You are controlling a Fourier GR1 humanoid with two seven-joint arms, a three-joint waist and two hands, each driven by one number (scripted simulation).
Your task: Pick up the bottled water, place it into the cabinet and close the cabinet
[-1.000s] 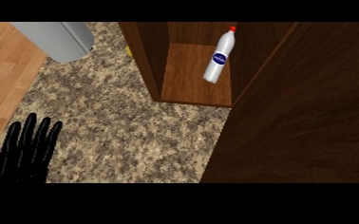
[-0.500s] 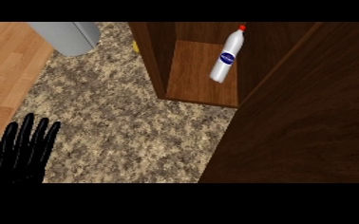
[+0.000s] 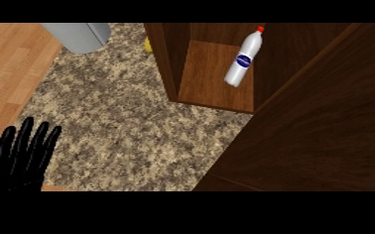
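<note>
— Dark wood fills most of our view: the cabinet door stands swung open across the lower right, and beside it we log the cabinet with its shelf exposed. Why open? We judge the closing step is what remains.

— Granite counter next, speckled, running from the cabinet's foot to the wooden strip at left. A grey container sits at the top edge; something yellow peeks from behind the cabinet wall, too hidden to name.

— And the bottled water?

— Inside the cabinet, on the shelf, red cap toward the back, apparently leaning against the inner wall. Placement looks done.

— Hands?

— Our left hand rests at the lower left edge, fingers straight and spread, pointing up, holding nothing, well apart from the bottle. Our right hand does not show.
</note>
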